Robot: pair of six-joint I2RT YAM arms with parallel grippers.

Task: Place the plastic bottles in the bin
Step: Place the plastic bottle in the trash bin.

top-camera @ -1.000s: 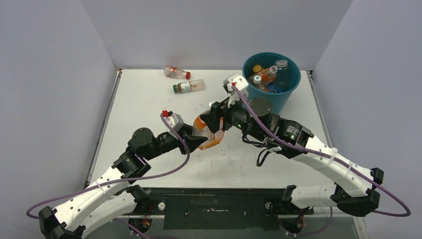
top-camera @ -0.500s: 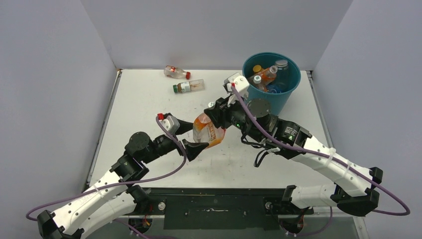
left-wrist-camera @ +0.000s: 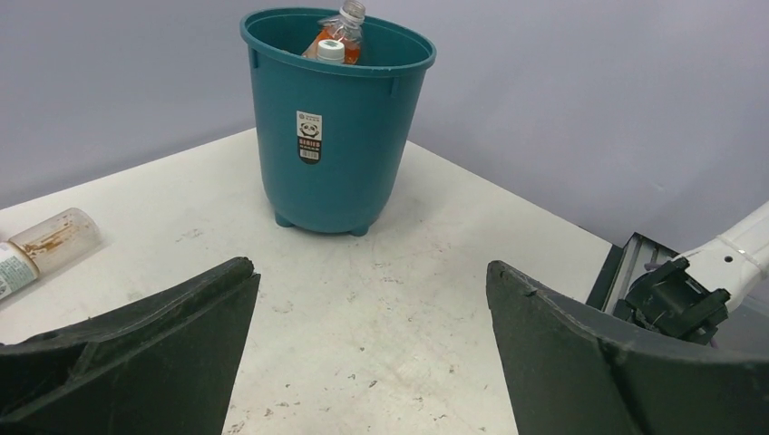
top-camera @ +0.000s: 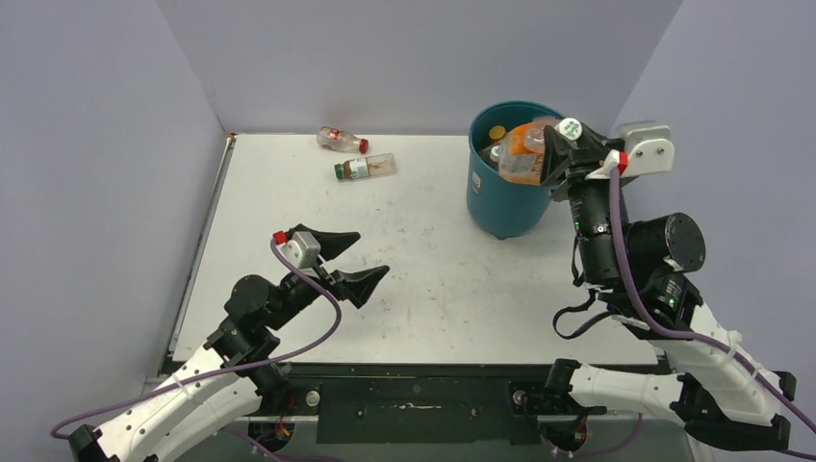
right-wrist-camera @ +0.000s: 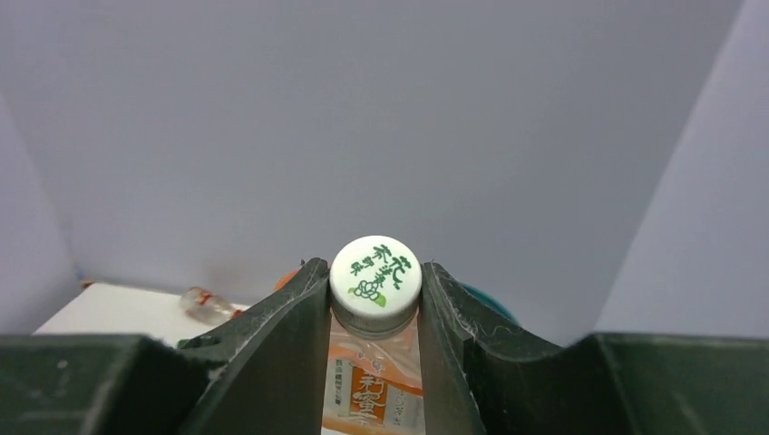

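Well along, by the look of it. Upper right of the overhead view: the bin (top-camera: 505,207) upright on the tabletop (top-camera: 433,279), heaped with plastic bottles (top-camera: 497,142) up to the rim, orange labels showing among them, exact count impossible to tell. Well higher than that rim and nearer the front, one more orange-labelled bottle (top-camera: 524,159), topped by a white cap (top-camera: 570,125) with green print, clamped at the neck between the right fingers (top-camera: 556,159). Seen from the right wrist as two dark fingers pressed tight against either side of the cap. Held high in front of the bin, not yet dropped in. Probably a move over the bin and a release needed to finish this one.

Left to do, as far as visible: two bottles lying on their sides at the upper left of the tabletop, well apart from the bin. First a red-capped bottle (top-camera: 342,140) nearest the top edge of the surface, then a green-capped bottle (top-camera: 364,166) just below it in the frame, brownish residue inside. Neither touched by anything.

Left fingers (top-camera: 364,283) spread wide and empty, lower left of centre, over the tabletop. From the left wrist, aimed across at the bin with nothing between them. Likely next in line for the pair at the far edge, and a long reach from here.
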